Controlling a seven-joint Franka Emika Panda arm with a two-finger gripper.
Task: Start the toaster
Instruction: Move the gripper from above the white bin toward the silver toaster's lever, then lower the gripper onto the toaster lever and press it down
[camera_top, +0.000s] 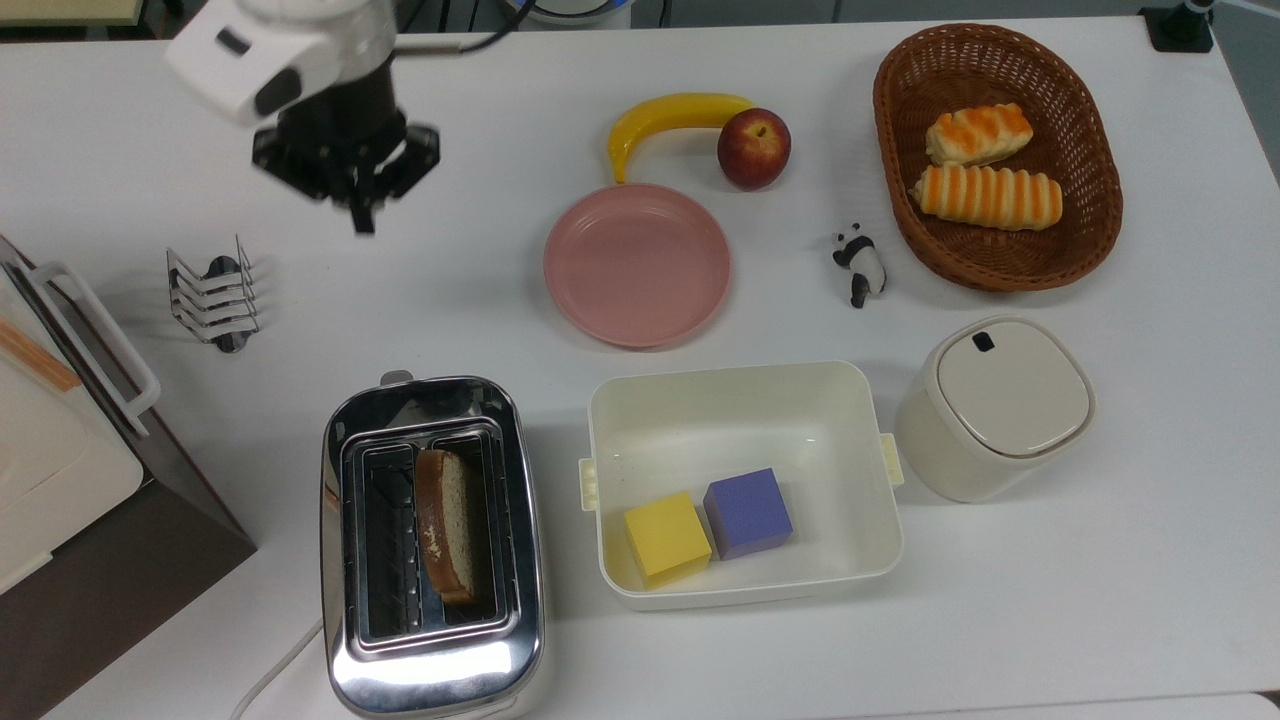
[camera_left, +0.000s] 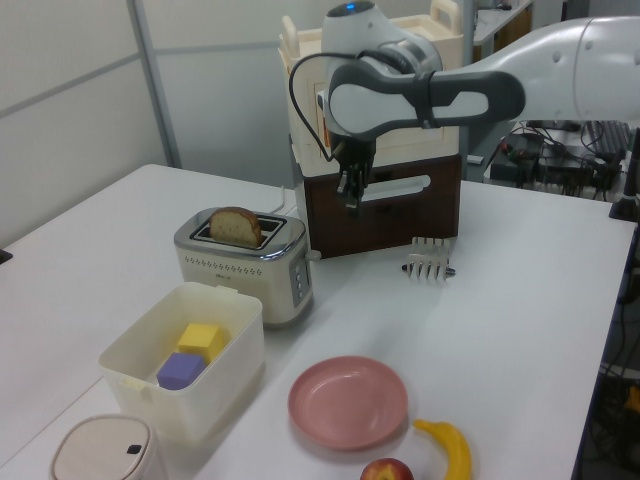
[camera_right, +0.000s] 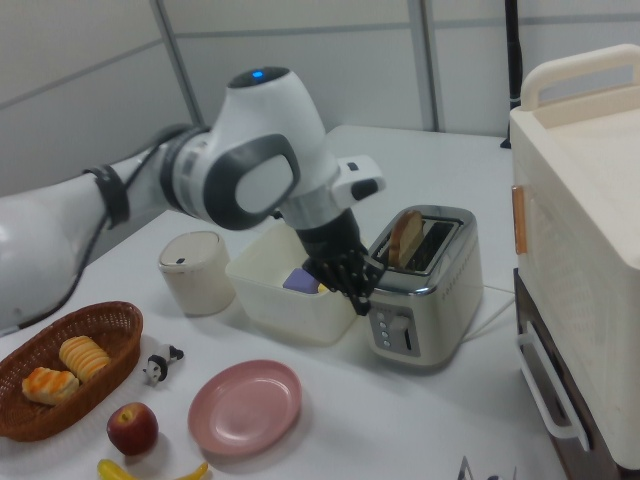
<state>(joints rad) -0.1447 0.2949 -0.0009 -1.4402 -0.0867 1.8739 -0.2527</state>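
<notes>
On white table (camera_top: 1000, 620), chrome toaster (camera_top: 432, 545)

One toaster (camera_top: 432, 545), two cubes (camera_top: 708, 525), two bread rolls (camera_top: 985, 167), one plate (camera_top: 637, 264)

A white table (camera_top: 1000, 640) fills the scene under even indoor light. In the left view, pale grey wall panels (camera_left: 60, 110) with a metal upright (camera_left: 150, 80) stand behind the table's far edge, and cluttered equipment with cables (camera_left: 560, 165) sits beyond its right corner.
</notes>
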